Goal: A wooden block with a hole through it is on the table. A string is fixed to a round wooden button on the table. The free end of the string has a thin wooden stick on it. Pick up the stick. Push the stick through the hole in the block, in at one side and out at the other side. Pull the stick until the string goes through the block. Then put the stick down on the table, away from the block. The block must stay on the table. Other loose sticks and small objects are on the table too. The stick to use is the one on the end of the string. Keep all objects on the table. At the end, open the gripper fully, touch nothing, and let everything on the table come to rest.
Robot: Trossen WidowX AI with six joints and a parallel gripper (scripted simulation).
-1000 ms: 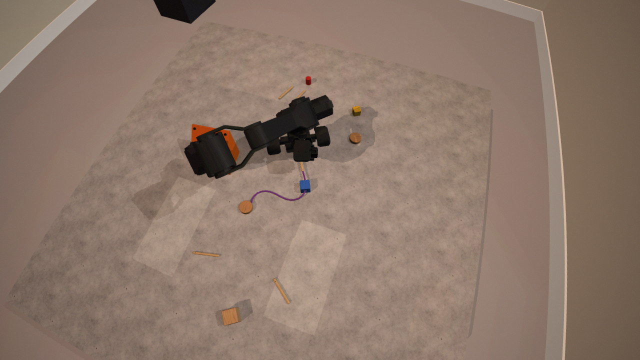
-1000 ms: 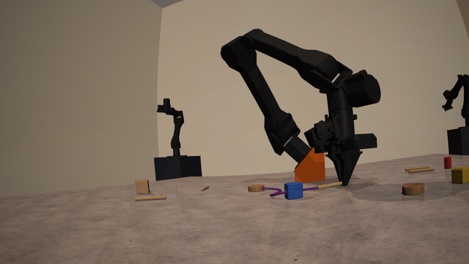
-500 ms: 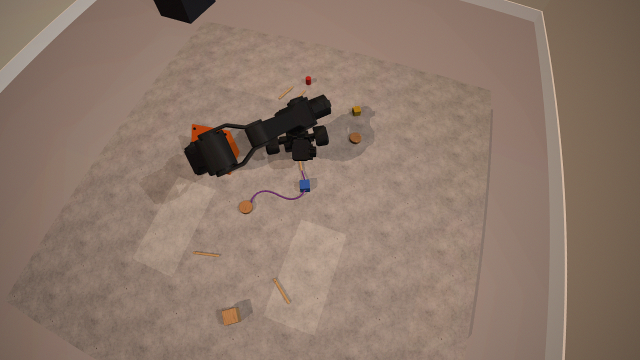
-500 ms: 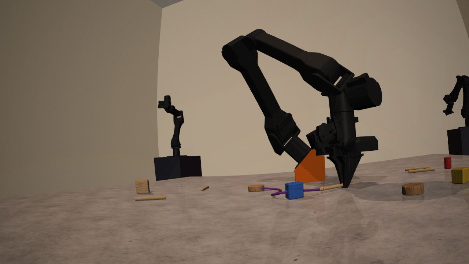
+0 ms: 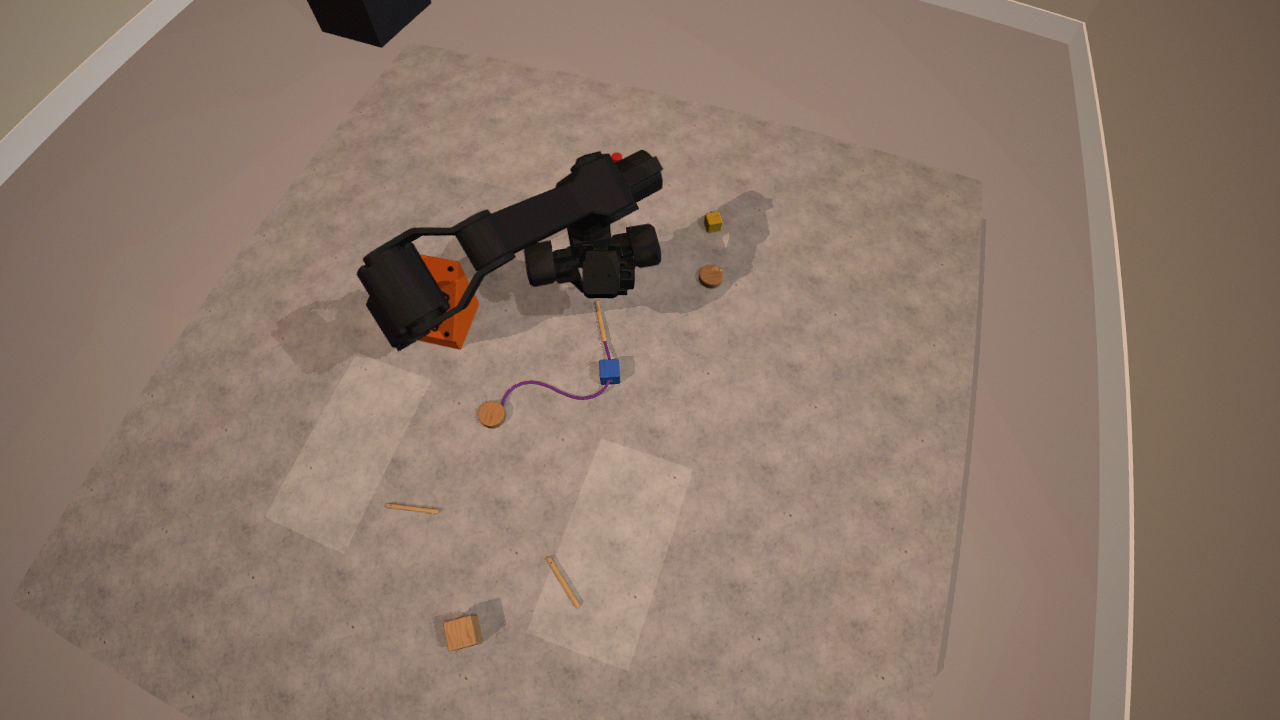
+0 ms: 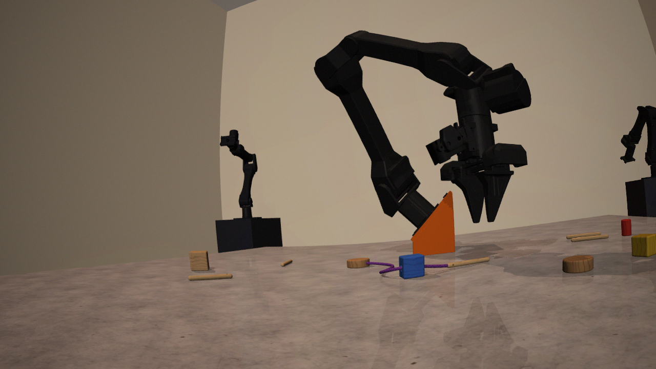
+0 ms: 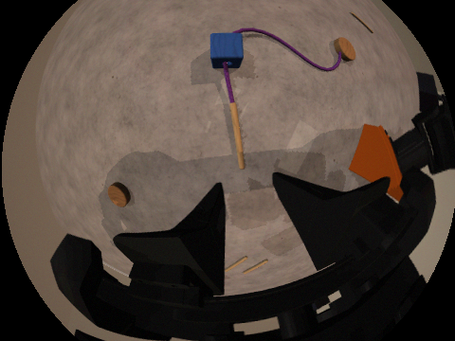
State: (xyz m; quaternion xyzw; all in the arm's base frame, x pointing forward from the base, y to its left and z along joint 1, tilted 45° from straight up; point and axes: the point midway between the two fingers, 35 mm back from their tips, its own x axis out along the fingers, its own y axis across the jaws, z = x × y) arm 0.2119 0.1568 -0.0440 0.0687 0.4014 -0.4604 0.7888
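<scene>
The blue block sits on the table. The purple string runs from the round wooden button to the block, passes through its hole and comes out on the other side. The stick on the string's end lies on the table, clear of the block, with a short length of string between them. My gripper is open and empty. It hangs above the table beyond the stick's free end, touching nothing.
A second wooden button, a yellow cube and a red cylinder stand beyond the gripper. Two loose sticks lie behind it. Two more sticks and a wooden block lie farther off.
</scene>
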